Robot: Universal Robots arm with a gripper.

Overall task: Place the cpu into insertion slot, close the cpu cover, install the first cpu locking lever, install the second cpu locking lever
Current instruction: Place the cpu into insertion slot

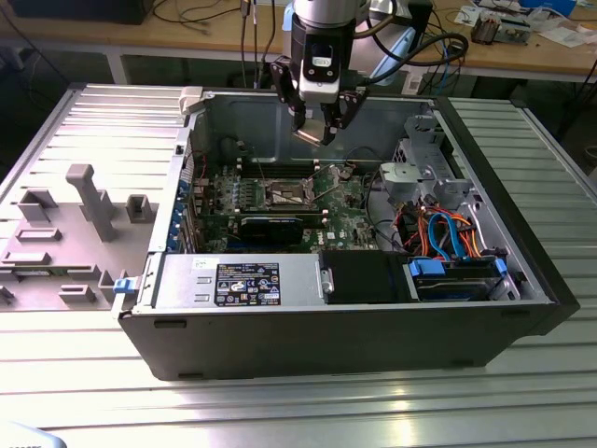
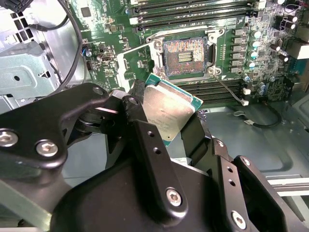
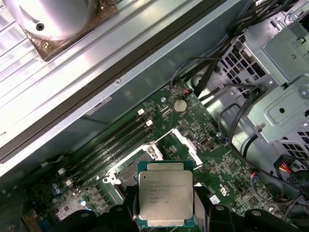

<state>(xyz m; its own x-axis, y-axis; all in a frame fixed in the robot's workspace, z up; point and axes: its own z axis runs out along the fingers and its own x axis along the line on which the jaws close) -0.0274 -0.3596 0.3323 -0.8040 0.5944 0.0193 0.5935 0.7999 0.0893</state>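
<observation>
My gripper [image 1: 315, 129] hangs above the open computer case, shut on the cpu [image 1: 311, 136], a small square chip with a silver-grey top. In both wrist views the black fingers [image 2: 145, 140] clamp the cpu [image 2: 166, 108] by two opposite edges [image 3: 165, 198]. The insertion slot [image 2: 186, 55] lies uncovered on the green board below, a dark square with a silvery rim [image 1: 283, 194]. The held chip is clear of it, and in the first wrist view it hides part of the insertion slot [image 3: 126, 174]. The cpu cover [image 3: 187, 146] stands swung up beside the socket.
The case's metal walls [image 1: 242, 117] ring the board. A drive cage [image 1: 424, 173] and coloured cables [image 1: 448, 233] sit at the exterior view's right. Memory slots [image 2: 193, 14] flank the socket, and a long black card [image 1: 270, 227] lies near it. A grey fixture tray [image 1: 65, 224] lies outside the case.
</observation>
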